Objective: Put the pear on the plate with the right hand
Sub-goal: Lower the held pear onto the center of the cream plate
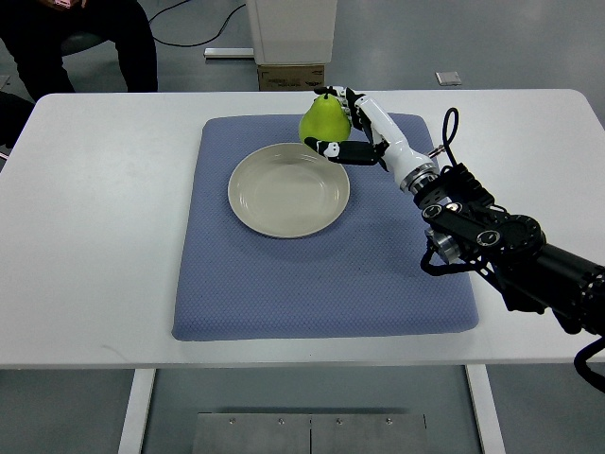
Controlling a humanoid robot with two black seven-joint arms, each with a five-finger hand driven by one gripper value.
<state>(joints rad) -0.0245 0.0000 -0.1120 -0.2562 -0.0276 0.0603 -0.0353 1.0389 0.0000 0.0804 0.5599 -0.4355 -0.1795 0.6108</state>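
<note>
Green pear (323,118) is held upright in the air over the far edge of the blue mat (312,284), just beyond the plate's (289,190) far right rim. My right hand (352,128) reaches in from the right, fingers (333,148) curled around the pear's near and right side, gripping it. Plate is beige, on the mat, on a white table (95,236). A person in dark clothes (85,43) is at the far left corner.

No text, label, brand, number or sign can be read anywhere. The cardboard box (291,77) on the floor at 12 o'clock beyond the bench (95,236) shows no legible print.
</note>
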